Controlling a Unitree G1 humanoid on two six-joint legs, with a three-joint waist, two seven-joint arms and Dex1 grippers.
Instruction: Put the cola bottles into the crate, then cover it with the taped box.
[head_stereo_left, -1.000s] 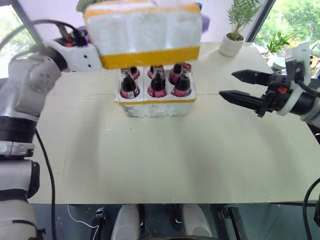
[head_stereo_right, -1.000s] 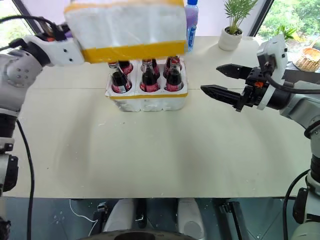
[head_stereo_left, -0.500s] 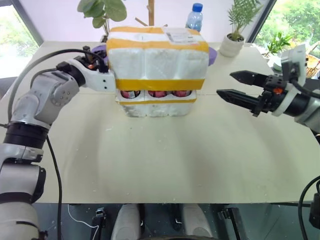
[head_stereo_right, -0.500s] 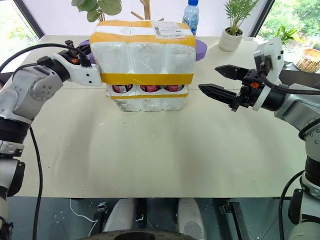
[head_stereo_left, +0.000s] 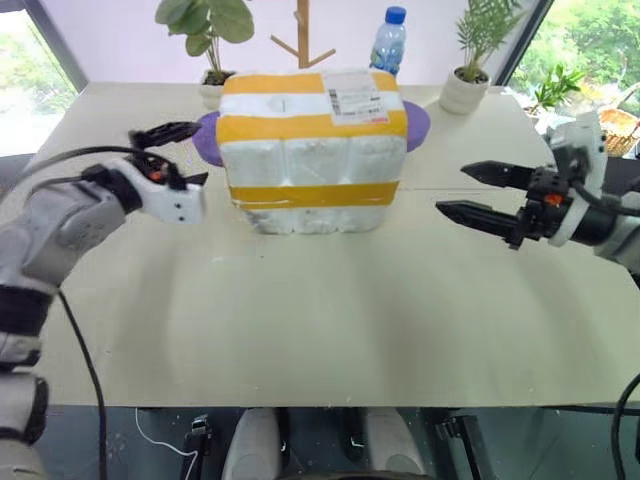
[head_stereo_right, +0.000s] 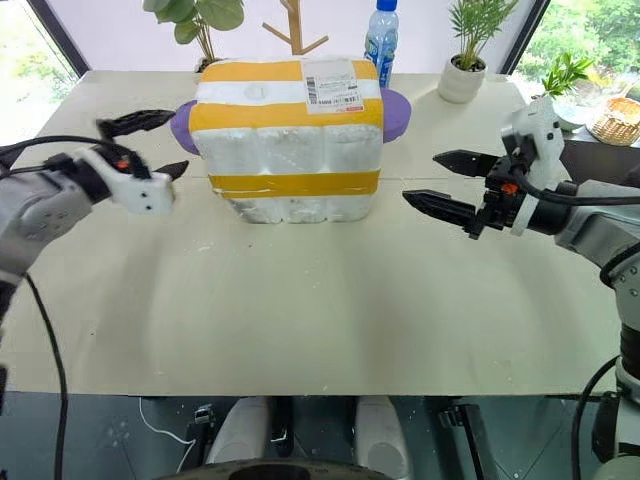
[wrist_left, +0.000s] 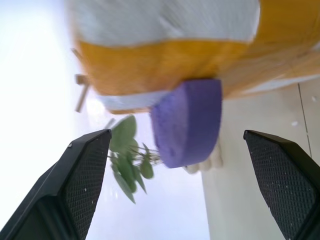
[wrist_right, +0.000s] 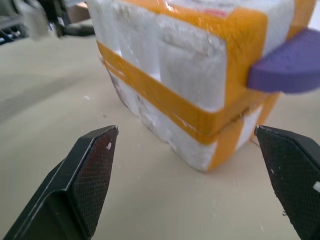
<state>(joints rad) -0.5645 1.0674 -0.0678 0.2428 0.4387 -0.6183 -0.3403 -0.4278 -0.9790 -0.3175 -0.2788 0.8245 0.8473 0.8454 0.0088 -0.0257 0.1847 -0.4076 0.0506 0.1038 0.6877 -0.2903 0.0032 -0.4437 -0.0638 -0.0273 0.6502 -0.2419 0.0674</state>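
Observation:
The taped box (head_stereo_left: 310, 140), white foam with yellow bands and a shipping label on top, sits down over the crate (head_stereo_left: 310, 219). Just the crate's white lower wall shows beneath the box's bottom band. The cola bottles are hidden under the box. My left gripper (head_stereo_left: 183, 156) is open, a short way left of the box and touching nothing. In the left wrist view its wide-apart fingers (wrist_left: 82, 180) frame a purple piece and a plant, with the box (wrist_left: 165, 50) beyond the fingertips. My right gripper (head_stereo_left: 452, 190) is open too, empty, level with the box's right side and apart from it.
A purple disc (head_stereo_left: 207, 138) pokes out from behind the box on both sides. At the table's far edge stand a blue-capped water bottle (head_stereo_left: 388, 40), a wooden stand (head_stereo_left: 302, 30) and two potted plants (head_stereo_left: 466, 85) (head_stereo_left: 208, 30). Bare tabletop (head_stereo_left: 330, 310) lies in front.
The box came down from above the bottles onto the crate, hiding them. My left gripper opened, let go of the box and drew back to the left. The right gripper sank slightly.

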